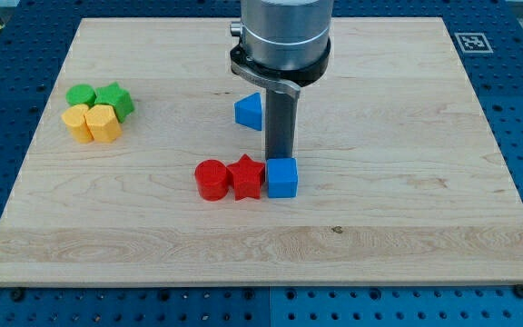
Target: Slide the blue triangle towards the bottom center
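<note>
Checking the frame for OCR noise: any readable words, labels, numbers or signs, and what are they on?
No readable text, numbers or brand names anywhere.
Only sign: a black-and-white square fiducial marker on the blue surface just right of the light wooden board's top right corner; it carries a pattern, no letters.
The coloured blocks and the arm's grey metal housing show no labels.

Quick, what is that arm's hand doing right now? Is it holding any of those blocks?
No hand: a straight dark rod holding nothing. My tip sits just behind the blue cube, to the lower right of the blue triangle block; whether it touches the cube cannot be told.
</note>
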Robot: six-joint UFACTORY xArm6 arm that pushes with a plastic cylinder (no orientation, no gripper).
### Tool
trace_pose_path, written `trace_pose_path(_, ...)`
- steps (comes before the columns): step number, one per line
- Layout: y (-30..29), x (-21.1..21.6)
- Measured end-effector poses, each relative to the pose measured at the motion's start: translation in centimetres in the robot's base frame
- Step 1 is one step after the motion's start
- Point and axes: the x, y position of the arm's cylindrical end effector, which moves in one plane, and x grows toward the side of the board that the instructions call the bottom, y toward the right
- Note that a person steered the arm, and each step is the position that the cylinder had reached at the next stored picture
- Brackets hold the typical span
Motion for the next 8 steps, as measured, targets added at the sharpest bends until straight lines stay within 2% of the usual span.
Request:
trace_pose_path(1, -0.3, -0.6)
trace_pose_path(2, -1.5, -3.6)
trace_pose_path(4, -7.2, -4.3)
trace_pose_path(5, -9.1, -7.2)
trace_pose_path(6, -9.9, -10.2)
trace_pose_path(8, -7.9, -11.3)
